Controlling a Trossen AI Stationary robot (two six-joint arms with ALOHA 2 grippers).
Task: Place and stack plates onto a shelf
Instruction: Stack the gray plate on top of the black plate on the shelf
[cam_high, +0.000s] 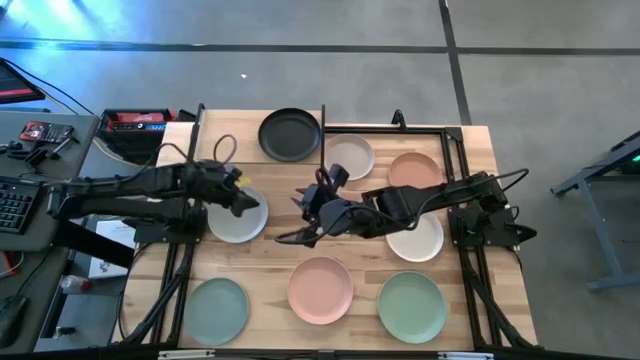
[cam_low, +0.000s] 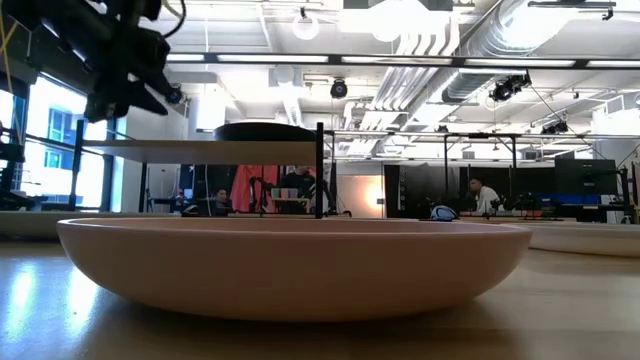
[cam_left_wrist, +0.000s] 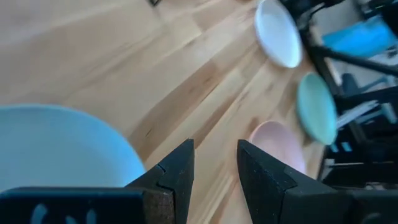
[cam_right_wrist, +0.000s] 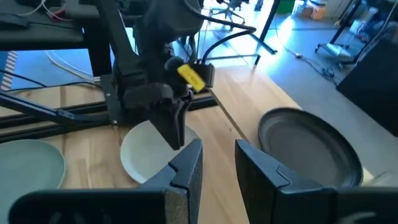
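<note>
- From above, the left gripper (cam_high: 250, 205) hangs over the far right part of a pale plate (cam_high: 232, 222), while the right gripper (cam_high: 305, 215) sits mid-table, just beyond the pink plate (cam_high: 321, 290).
- The black plate (cam_high: 290, 134) lies on the shelf (cam_high: 230, 135), up-table from both grippers; the high view shows only the board's top.
- The low view adds what the overhead cannot: the shelf board (cam_low: 200, 150) stands raised on thin black uprights, the black plate (cam_low: 265, 130) resting on top, and the pink plate (cam_low: 295, 265) fills the foreground.
- The left wrist view shows the left gripper's fingers (cam_left_wrist: 177, 174) parted with a narrow gap, nothing between them, the pale plate (cam_left_wrist: 59, 146) just beside them.
- The right wrist view shows the right gripper (cam_right_wrist: 217, 165) likewise slightly spread and empty, the black plate (cam_right_wrist: 311, 146) ahead to one side and the left gripper (cam_right_wrist: 174, 127) pointing down at the pale plate (cam_right_wrist: 146, 155).
- Other plates lie around: beige (cam_high: 349, 156), terracotta (cam_high: 414, 172), white (cam_high: 418, 240), two green (cam_high: 411, 305).
</note>
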